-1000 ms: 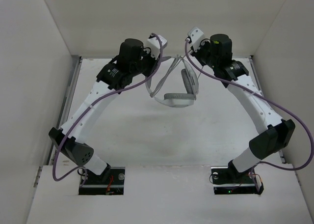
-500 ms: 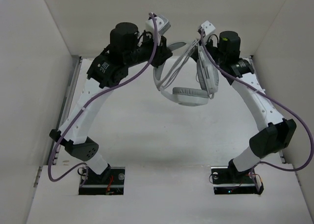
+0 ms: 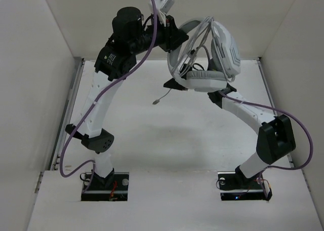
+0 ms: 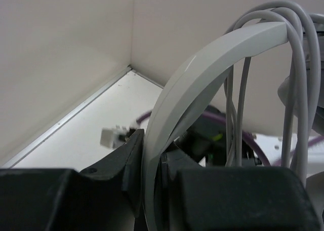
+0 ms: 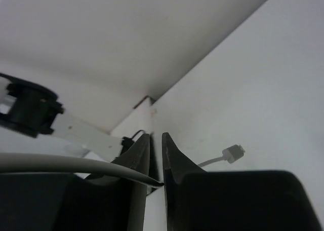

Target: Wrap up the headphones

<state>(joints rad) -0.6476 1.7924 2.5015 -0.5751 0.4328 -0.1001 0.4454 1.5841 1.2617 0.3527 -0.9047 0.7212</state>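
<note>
A flat white table [image 3: 152, 140] fills the floor of the cell, with soft grey shadows lying across its middle. Plain white walls box it in: the left wall [image 3: 30, 89], the back wall [image 3: 101, 23] and the right wall [image 3: 304, 48]. A thin metal strip [image 3: 71, 104] runs along the table's left edge against the wall, and a second strip [image 3: 261, 69] shows at the far right edge. A raised white ledge [image 3: 167, 205] crosses the near side.
</note>
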